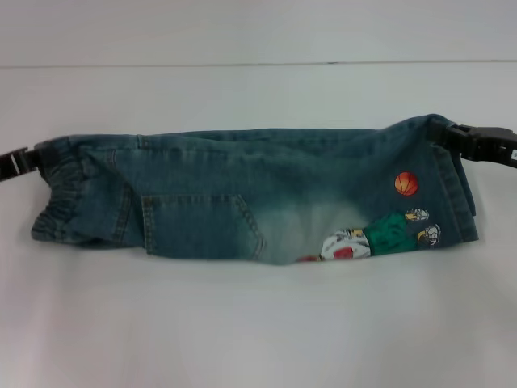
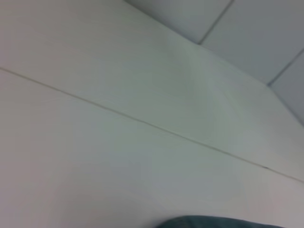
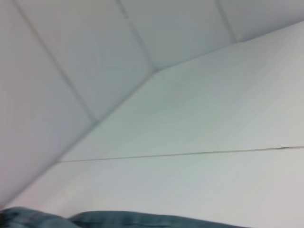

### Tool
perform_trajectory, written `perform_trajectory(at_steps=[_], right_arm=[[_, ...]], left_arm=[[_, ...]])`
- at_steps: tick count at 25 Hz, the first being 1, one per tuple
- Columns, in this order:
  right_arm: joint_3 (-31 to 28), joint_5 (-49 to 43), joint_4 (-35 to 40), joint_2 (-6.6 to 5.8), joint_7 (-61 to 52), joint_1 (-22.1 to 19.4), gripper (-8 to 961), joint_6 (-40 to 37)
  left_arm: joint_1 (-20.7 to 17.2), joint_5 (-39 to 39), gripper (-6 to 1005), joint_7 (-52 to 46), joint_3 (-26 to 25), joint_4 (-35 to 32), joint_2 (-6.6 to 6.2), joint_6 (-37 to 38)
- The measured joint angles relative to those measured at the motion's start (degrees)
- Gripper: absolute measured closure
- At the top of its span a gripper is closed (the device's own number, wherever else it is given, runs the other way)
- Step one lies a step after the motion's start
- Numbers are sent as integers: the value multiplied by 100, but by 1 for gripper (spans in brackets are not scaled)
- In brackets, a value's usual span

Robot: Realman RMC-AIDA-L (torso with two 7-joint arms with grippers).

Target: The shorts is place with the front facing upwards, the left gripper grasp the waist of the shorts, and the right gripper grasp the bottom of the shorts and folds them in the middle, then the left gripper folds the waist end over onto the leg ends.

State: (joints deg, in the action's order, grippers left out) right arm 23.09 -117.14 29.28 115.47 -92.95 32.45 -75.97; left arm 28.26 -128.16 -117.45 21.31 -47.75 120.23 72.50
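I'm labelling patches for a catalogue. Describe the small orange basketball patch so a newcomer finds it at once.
On the white table lie faded blue denim shorts, held at the waist end by the left gripper and at the leg end by the right gripper. Near the right gripper sits the orange basketball patch, round and alone above the white-shirted cartoon figure patch.

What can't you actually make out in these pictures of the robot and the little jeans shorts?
- Left gripper, head view: mostly cut off by the picture's edge; only a black tip at the shorts' waist end shows.
- Right gripper, head view: partly cut off; its fingertips are hidden in the denim.
- Cartoon patch: its lower part curls under the fold.
- Both wrist views: only a denim sliver and the white table; no fingers visible.
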Motion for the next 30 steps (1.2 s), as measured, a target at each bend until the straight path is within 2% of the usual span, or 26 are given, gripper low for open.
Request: perform_trajectory(at_steps=[8,16,25,30], right_arm=[[34,648,-523,260,1077,124,910,1333],[37,1107,-801,336,1821,259,911,2050],[37,1306,-936,401,2080,409,899,2369],[57,1583,-1196,405,2437,553,887,2692]], left_arm=[[-44,40,969,550,-20,224,122,-564],[-45,487,970,897,-23,245,149,-737],[47,606,969,1039,108,340,150,-1091],[90,622,969,1170,221,370,246,-1463]])
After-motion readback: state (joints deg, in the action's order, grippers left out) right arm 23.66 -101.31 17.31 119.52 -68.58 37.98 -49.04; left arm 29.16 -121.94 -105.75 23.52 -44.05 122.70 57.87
